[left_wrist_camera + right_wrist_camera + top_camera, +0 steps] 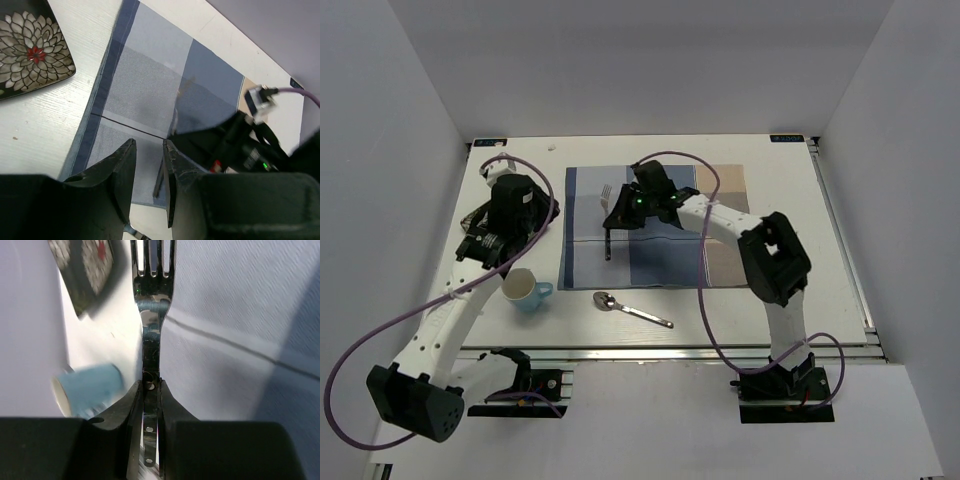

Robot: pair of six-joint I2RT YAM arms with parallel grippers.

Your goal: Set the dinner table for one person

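Note:
My right gripper (151, 385) is shut on the handle of a silver fork (152, 300). In the top view this gripper (620, 215) holds the fork (607, 215) over the left part of the blue-and-beige placemat (660, 225), tines pointing to the far side. My left gripper (148, 145) is slightly open and empty, above the white dinner table (800, 290) left of the placemat (145, 90). A dark floral plate (30, 45) lies left of the placemat, mostly hidden under the left arm (510, 205) in the top view.
A light blue cup (525, 290) stands near the left front and also shows in the right wrist view (90, 387). A spoon (632, 310) lies in front of the placemat. The silver rail (670, 352) runs along the near edge. White walls enclose the table.

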